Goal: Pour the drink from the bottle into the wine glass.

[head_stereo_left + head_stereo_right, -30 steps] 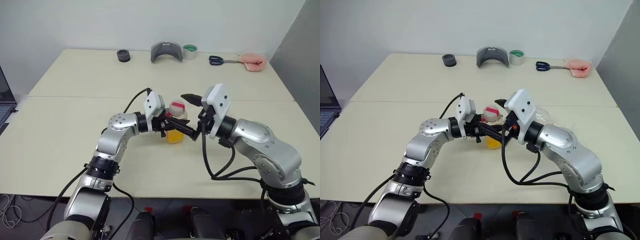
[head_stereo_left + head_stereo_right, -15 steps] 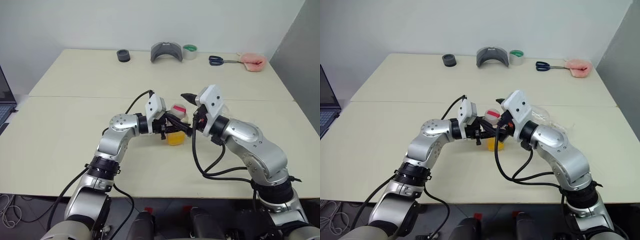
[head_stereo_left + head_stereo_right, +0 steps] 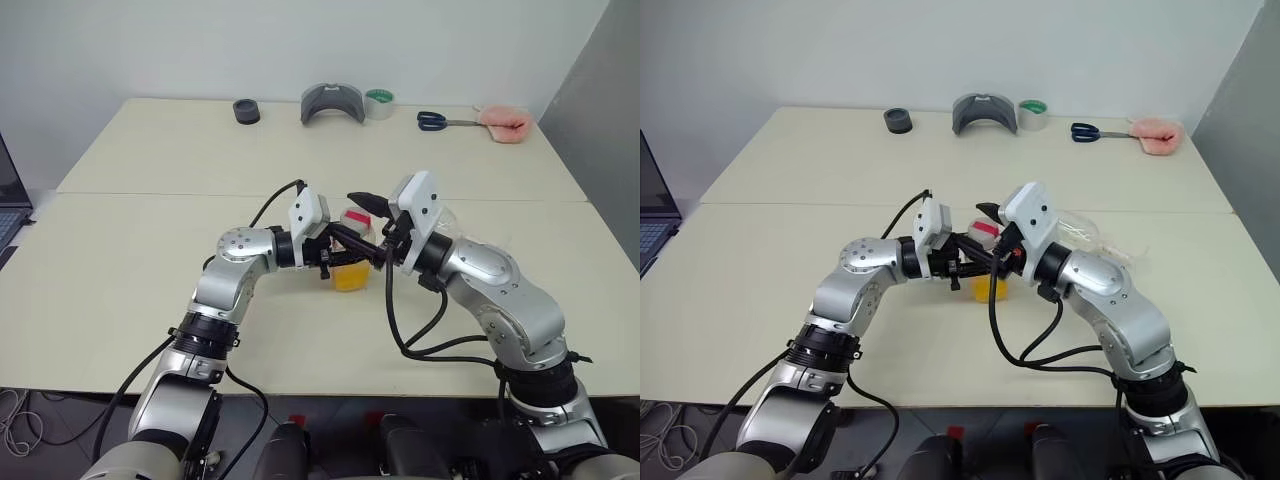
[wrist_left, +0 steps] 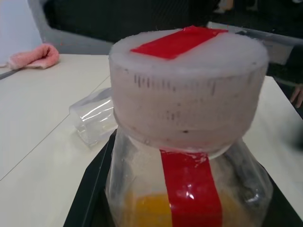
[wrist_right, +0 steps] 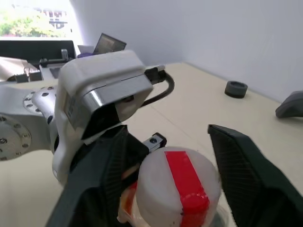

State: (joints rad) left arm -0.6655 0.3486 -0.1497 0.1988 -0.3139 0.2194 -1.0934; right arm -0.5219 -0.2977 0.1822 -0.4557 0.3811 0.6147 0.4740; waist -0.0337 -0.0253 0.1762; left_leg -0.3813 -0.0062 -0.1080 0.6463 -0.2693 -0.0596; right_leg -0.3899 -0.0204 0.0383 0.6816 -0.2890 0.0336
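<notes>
The left gripper (image 3: 345, 252) has the bottle (image 3: 352, 262) clamped round the middle of its body, standing upright near the middle of the table (image 3: 140, 260), fingers squeezed in tight on the clear plastic. The right gripper (image 5: 175, 156) sits at the top of it with its two black fingers (image 5: 239, 161) spread either side of the cap (image 5: 182, 182) — a gap shows on both sides, so it is parted and has hold of nothing yet. The cap reads whitish with a red strip across it, which runs on down the bottle as a label. The drink (image 4: 147, 210) fills only the bottom part, so I'd judge the bottle light, and thin-walled enough to buckle if pinched hard; the firm hold on the stiffer squarish body looks right for resisting a twist. The cap is the place to take for opening — ribbed round its side, rigid, small. The glass (image 4: 94, 116) appears to lie tipped on its side on the table just beyond the right arm; being thin and fragile, with a slender stem, it would want standing up by the bowl or stem, gently, before any pour.
</notes>
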